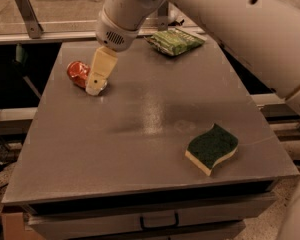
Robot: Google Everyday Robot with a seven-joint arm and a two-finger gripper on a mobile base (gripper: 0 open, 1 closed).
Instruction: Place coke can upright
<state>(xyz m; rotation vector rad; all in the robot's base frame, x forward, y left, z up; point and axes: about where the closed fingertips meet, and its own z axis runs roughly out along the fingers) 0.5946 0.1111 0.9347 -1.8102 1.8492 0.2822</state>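
The grey counter (140, 149) takes up most of the view. A drawer front with a dark handle (160, 220) is set below its front edge and is closed.

The white robot arm (230, 24) enters from the upper right and crosses over the rear of the counter. It ends in a rounded wrist housing above the counter's left rear area.

A sponge (212, 148) with a dark green top and a yellow base lies flat near the front right corner, well apart from everything else. A green snack packet (176, 41) lies flat at the rear edge, to the right of the wrist housing.

The cream-coloured gripper (95, 86) is angled downward and leftward from the wrist, with its tip well above the counter surface. It is seen directly in front of the right end of the coke can (77, 72). Contact with the can cannot be confirmed. Whether the gripper is open or closed cannot be determined, and nothing is seen to be lifted by it.

The coke can is lying on its side in the left rear area of the counter, not upright. Its body is red and uneven. Only its left portion is exposed, and the rest is hidden behind the gripper.
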